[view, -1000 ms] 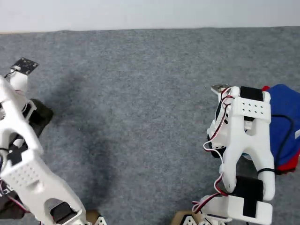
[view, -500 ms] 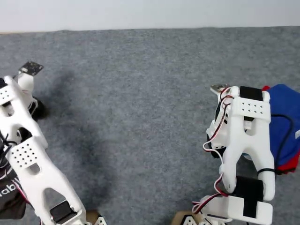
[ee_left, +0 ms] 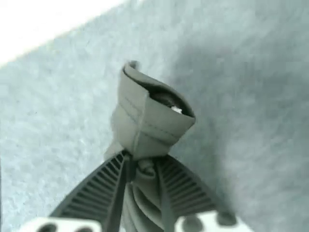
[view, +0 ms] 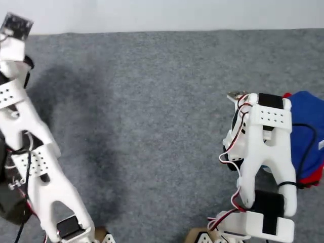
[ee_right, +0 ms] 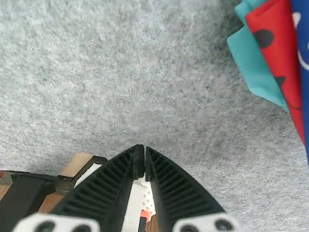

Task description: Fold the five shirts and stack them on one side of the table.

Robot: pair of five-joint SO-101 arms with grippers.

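Observation:
In the left wrist view my left gripper (ee_left: 142, 166) is shut on a bunched fold of a dark grey shirt (ee_left: 147, 113), which stands up from the fingers above the grey table. From above, the left arm (view: 23, 106) stretches along the left edge toward the far left corner, with dark cloth (view: 11, 205) below it at the near left. My right gripper (ee_right: 145, 154) is shut with nothing in it, low over bare felt. The right arm (view: 266, 147) sits folded beside a stack of folded shirts (view: 310, 134), blue on top of red (ee_right: 273, 46) and teal (ee_right: 253, 63).
Grey felt covers the table (view: 152, 111). Its far edge meets a white wall (view: 162, 15). The shirt stack lies at the right edge, close to the right arm. Both arm bases stand at the near edge.
The left arm has swung from the near left toward the far left corner, carrying the dark shirt with it. The right arm and the stack have not moved.

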